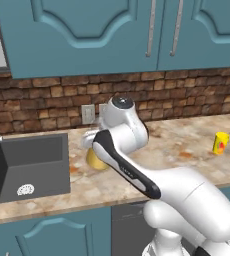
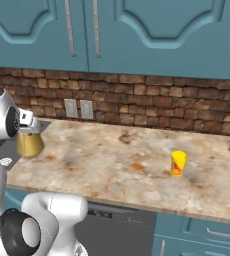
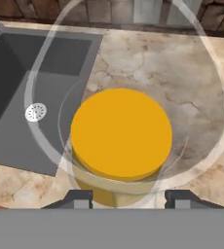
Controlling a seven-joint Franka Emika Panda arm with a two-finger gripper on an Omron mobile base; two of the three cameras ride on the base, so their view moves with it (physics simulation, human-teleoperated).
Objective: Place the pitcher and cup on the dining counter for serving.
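pitcher: clear glass pitcher [image 3: 121,133] w/ yellow-orange liquid, upright on the bench [image 2: 117,165], just beside the sink's [image 1: 27,167] right edge; in hand view it sits dead centre, seen from above thru its wide rim.
claw: the claw [image 3: 128,198] straddles the pitcher; one dark tip at 7 o'clock of the liquid disc, other at 5 o'clock. Jaws part-open around the glass; can't tell if pads touch it.
arm: white wrist covers the pitcher's top in both base views; only its yellow lower body shows.
cup: small yellow-orange cup [image 2: 178,163] w/ red mark, upright on same bench, well apart from pitcher, at 3 o'clock of it in right base view.
backdrop: brick wall [image 2: 152,102], two outlets [image 2: 78,108], teal cabinets [image 1: 102,30] above.
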